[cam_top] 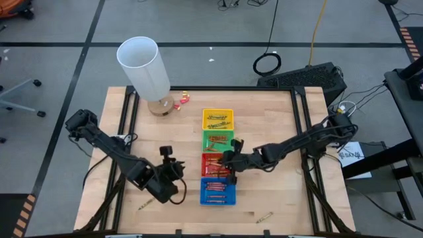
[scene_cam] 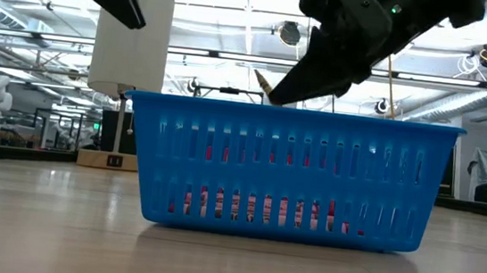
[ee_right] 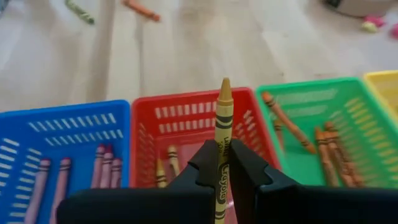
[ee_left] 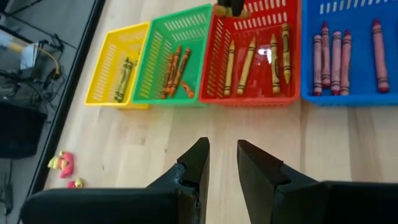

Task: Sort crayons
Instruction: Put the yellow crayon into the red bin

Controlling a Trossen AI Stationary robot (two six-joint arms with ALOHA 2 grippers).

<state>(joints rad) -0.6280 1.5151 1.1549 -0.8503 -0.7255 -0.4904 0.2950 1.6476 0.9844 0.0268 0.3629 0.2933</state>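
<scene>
Four trays stand in a row: yellow [cam_top: 217, 119], green [cam_top: 217, 140], red [cam_top: 211, 163] and blue [cam_top: 217, 192], each with crayons lying on its floor. My right gripper [cam_top: 231, 161] hangs over the red tray, shut on an olive-yellow crayon [ee_right: 222, 124]. My left gripper [cam_top: 177, 170] hovers left of the red and blue trays. Its fingers [ee_left: 199, 163] stand a little apart with nothing between them. Loose crayons lie on the table at the near left [cam_top: 147, 203] and the near right [cam_top: 264, 217]. My right gripper pinches the crayon's wrapped middle [ee_right: 221, 163] between its two fingers. It comes slanting down from the table's right side. The crayon stands across the fingers, its pointed tip [ee_right: 224, 85] sticking out past them. It is lifted clear above the red tray [ee_right: 186, 112].
A tall white cylinder [cam_top: 142, 66] stands at the table's far left, with small red and yellow bits [cam_top: 182, 99] by its base. Bare wood lies left of the trays [cam_top: 132, 132] and right of them [cam_top: 277, 119].
</scene>
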